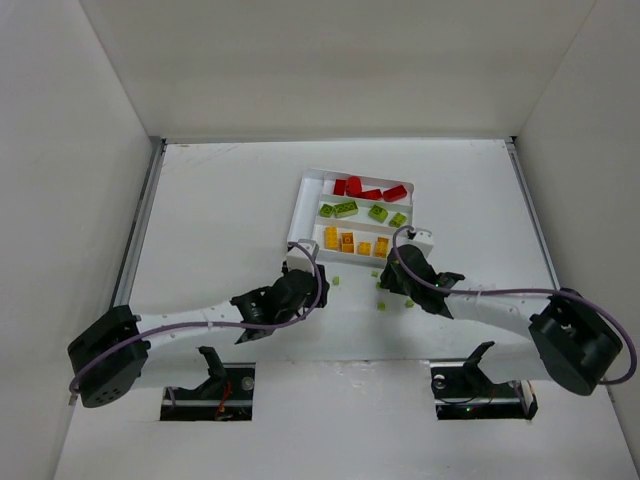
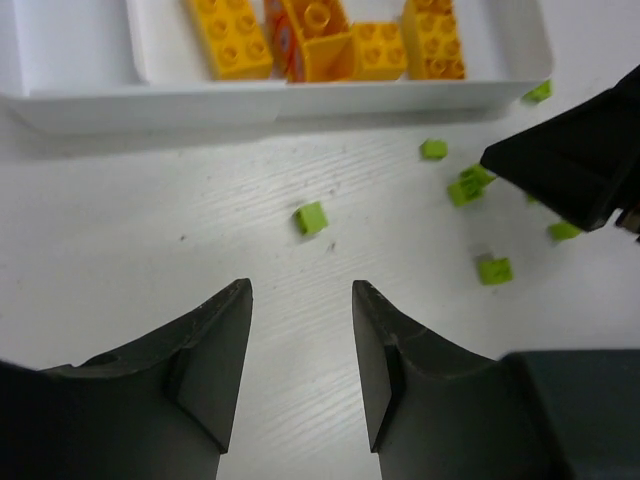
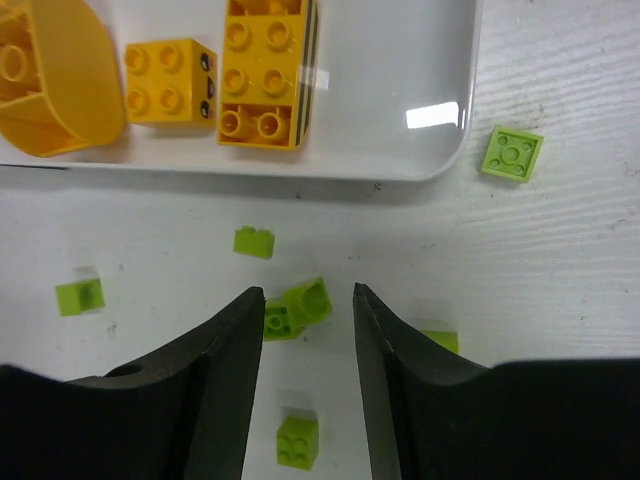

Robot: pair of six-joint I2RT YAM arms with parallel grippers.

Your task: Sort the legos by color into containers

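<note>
White tabletop (image 1: pixel 220 200). Just short of the tray (image 1: pixel 306 200), the right jaws hang part-open, empty, over clumped lime legos (image 3: pixel 303 303); the left jaws likewise face one lime stud (image 2: pixel 311 217). Step seems picking lime strays; next: close, lift, carry to the tray's middle green slot.

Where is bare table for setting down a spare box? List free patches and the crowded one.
Free: table left of the tray, up to the left wall; the strip behind the tray; the stretch right of it. Crowded: before the tray's near edge, loose green bricks, left arm, right arm.
</note>
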